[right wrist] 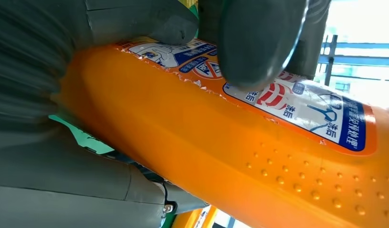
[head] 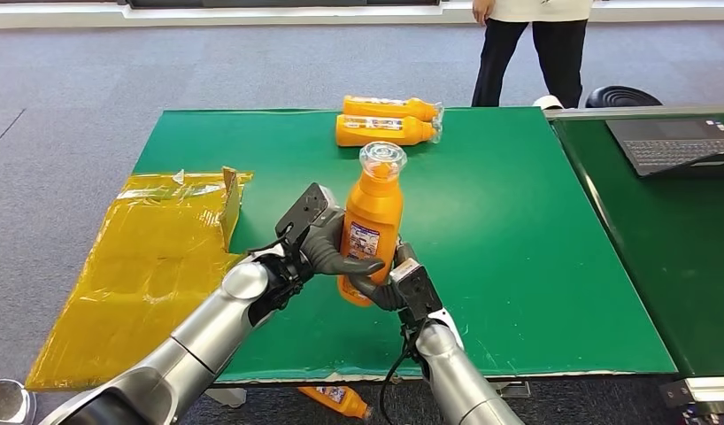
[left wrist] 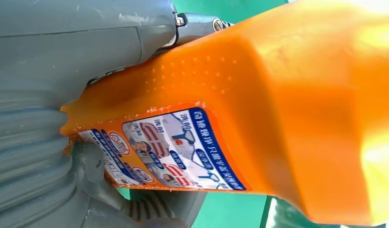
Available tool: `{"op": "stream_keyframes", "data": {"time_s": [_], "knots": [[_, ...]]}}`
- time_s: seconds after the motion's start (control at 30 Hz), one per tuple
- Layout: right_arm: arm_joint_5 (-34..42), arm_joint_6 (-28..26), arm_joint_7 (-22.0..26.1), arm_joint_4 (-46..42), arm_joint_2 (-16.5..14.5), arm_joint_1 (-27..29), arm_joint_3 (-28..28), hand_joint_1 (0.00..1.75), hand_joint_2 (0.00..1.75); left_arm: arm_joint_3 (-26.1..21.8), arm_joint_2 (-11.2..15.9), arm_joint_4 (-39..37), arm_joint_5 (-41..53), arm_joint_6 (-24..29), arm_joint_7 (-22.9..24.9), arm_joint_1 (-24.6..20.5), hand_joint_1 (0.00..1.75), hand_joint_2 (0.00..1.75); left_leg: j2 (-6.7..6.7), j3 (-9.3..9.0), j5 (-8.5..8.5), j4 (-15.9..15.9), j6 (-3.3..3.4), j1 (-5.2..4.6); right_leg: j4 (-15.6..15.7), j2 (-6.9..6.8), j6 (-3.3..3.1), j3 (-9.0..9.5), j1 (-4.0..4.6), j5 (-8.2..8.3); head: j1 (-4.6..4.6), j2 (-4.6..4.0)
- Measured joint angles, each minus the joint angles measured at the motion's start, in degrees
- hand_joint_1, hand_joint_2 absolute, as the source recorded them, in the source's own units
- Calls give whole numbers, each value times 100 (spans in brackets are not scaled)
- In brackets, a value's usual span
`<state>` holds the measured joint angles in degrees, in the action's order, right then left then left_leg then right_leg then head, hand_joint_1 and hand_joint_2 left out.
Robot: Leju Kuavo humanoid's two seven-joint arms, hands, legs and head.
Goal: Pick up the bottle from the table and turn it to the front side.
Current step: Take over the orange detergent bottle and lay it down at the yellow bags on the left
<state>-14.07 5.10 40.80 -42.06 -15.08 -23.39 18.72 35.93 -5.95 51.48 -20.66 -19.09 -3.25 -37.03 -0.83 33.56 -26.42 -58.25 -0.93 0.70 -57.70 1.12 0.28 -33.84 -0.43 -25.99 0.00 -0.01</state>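
An orange bottle [head: 371, 221] is hanging upright above the green table [head: 518, 230], the left hand [head: 327, 248] and right hand [head: 396, 285] both gripping its lower body; judging by the label, the turning step is underway, calling for careful regripping.

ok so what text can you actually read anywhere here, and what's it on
"洗前": label on the held orange bottle.
"洗后": same label, right wrist view.
Its blue strip: only partly readable; round logo: too blurred to read.
Labels on the two lying bottles: too small.
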Motion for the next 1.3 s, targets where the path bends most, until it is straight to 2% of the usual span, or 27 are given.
{"op": "stream_keyframes", "data": {"time_s": [0.1, 0.17, 0.23, 0.93, 1.07, 1.3], "knots": [[10, -1, 15, 33, -6, 26, -6, 175, 175, 28, -101, -203, -46, -16, 5, -158, 11, 175, 1, 1, 0, -1, 0, 0, 0, 2, 0, -1, 0, 3, 1, 0], [3, 6, 34, 44, -18, 60, -5, 175, 175, 65, -164, -353, -61, -46, -6, -281, 98, 175, 1, 1, 1, -1, 1, 0, 0, 2, 0, -2, -1, 3, -1, 0], [9, 2, 41, 46, -23, 63, -8, 175, 175, 103, -203, -471, -61, -83, -32, -357, 175, 175, 4, 1, 1, -1, 1, 0, 0, 6, -1, -3, -1, 4, -3, 1], [-320, -54, -30, 27, -26, 97, -60, 175, 175, 116, -217, -579, 363, 26, -528, -366, 175, 175, 12, 2, 1, -1, 1, 0, 0, 9, -1, -2, 0, 6, -2, 1], [-525, -40, -290, 27, -26, 87, -36, 0, 175, 116, -138, -486, 432, 74, -566, -306, 175, 175, 12, 2, 2, 0, 1, 0, -1, 10, -2, -2, 0, 6, -2, 1], [-1657, 117, -1954, 48, 12, -87, 371, 0, 175, 84, 198, -403, 567, 222, -430, -130, 175, 175, 26, -2, 6, 0, -6, 0, -1, 19, -8, -9, 8, 10, -2, 1]]}}
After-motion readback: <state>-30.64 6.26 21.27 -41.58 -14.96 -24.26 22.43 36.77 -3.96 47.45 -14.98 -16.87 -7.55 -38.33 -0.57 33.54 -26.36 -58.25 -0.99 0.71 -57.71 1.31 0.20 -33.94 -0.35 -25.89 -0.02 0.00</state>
